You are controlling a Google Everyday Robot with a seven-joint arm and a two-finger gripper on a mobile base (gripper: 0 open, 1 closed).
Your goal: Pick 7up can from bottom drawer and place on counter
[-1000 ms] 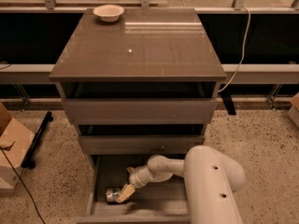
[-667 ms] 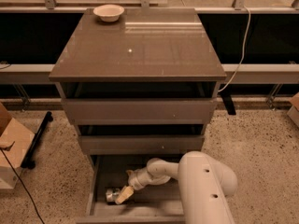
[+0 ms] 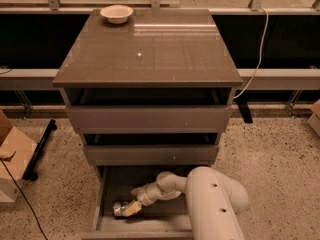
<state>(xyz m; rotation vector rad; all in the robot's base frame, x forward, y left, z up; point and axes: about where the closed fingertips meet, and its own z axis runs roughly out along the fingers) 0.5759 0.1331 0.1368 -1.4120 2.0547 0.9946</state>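
The 7up can [image 3: 118, 209] lies on its side in the open bottom drawer [image 3: 107, 185], near the drawer's left front corner. My gripper [image 3: 132, 207] reaches down into the drawer from the right and sits right against the can's right end. The white arm [image 3: 210, 204] bends over the drawer's right half and hides that part of it. The glossy grey-brown counter [image 3: 150, 54] tops the cabinet, well above the gripper.
A pale round bowl [image 3: 116, 13] stands at the counter's back left corner. The two upper drawers [image 3: 150, 119] are slightly pulled out above the arm. A cardboard box [image 3: 12, 159] and a black stand leg [image 3: 40, 149] lie on the floor at left.
The arm's bulky white link has shifted a little to the left. The gripper has moved down and begun to close, and the can has stayed where it was in the drawer.
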